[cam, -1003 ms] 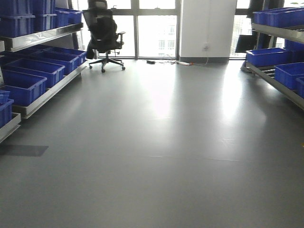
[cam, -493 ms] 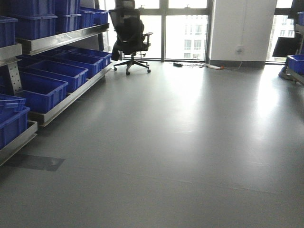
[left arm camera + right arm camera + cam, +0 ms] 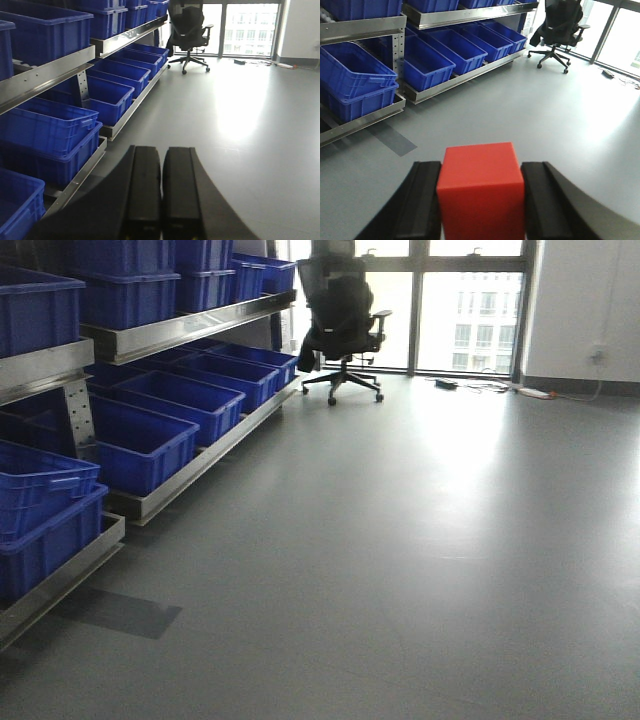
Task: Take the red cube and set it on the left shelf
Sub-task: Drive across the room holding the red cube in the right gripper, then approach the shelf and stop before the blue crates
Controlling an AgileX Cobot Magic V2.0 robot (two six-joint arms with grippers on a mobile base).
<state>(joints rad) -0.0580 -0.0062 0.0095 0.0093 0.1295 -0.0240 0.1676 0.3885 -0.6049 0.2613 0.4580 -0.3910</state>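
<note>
Red plastic cube (image 3: 482,192) held in right hand (image 3: 481,175).
Fingers clamp its two side faces. The cube sits square, equal-sided, with no long axis. Left hand (image 3: 161,192) closed, empty. Steel shelf (image 3: 180,332) of blue plastic bins (image 3: 150,440) stands leftward.

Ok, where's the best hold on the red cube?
On its two opposite side faces, coming from behind, as the right end effector has it now: the cube has flat, parallel sides that sit square against the fingers, leaving its top clear.
</note>
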